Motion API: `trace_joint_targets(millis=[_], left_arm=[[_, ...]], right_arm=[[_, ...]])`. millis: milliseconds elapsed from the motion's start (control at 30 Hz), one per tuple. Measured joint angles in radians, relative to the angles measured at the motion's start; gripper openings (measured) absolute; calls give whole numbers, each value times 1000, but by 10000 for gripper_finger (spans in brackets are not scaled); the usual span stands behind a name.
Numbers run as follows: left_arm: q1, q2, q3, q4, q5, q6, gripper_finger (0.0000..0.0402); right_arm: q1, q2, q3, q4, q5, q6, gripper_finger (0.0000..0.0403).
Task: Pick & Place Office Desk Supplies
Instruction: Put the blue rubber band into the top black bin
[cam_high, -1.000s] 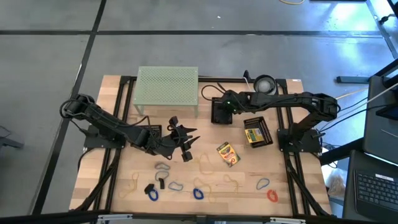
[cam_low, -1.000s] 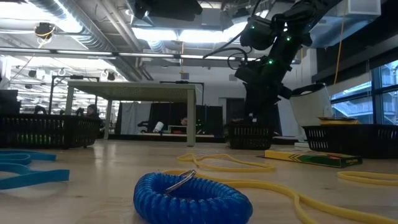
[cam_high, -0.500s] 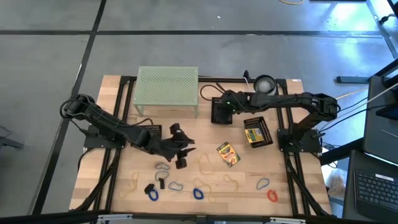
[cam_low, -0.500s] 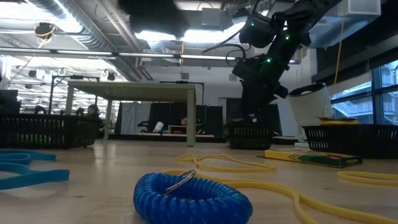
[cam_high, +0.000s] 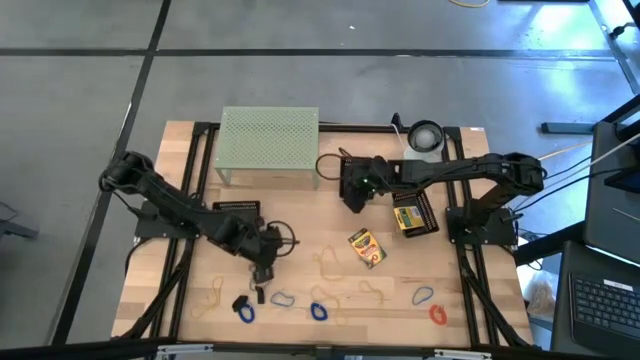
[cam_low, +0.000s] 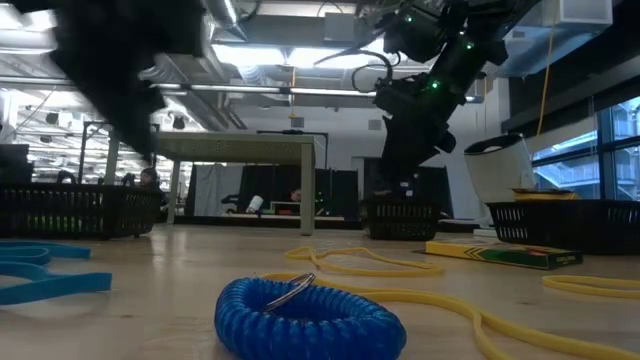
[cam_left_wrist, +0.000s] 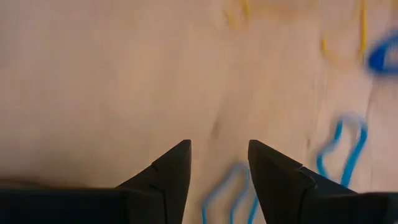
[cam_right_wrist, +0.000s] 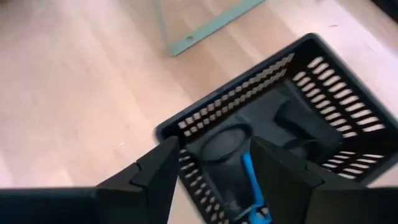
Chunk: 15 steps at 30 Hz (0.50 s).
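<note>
We see a robotics lab set in a large industrial hall. From overhead, a wooden bench (cam_high: 340, 285) on a black metal frame stands on a bare grey concrete floor (cam_high: 100, 110) marked with dark seams, and two dark robot arms (cam_high: 180, 210) are bolted to its sides, cables trailing from them. A laptop keyboard (cam_high: 605, 300) sits at the edge of the overhead view. From bench height, we look into an open hall with exposed ceiling ducts (cam_low: 170, 50) and strip lighting, long tables (cam_low: 230, 150) farther back, and seated people (cam_low: 145, 180) in the distance. Tall windows (cam_low: 615, 150) line one side.
</note>
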Motion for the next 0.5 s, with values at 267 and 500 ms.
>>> trace_joint_targets(millis=[267,500], left_arm=[[-99,0,-100,2,35,77,153],[-131,0,-167,63,32,53,153]], right_arm=[[82,0,0,0,13,10,201],[129,0,0,0,38,35,200]])
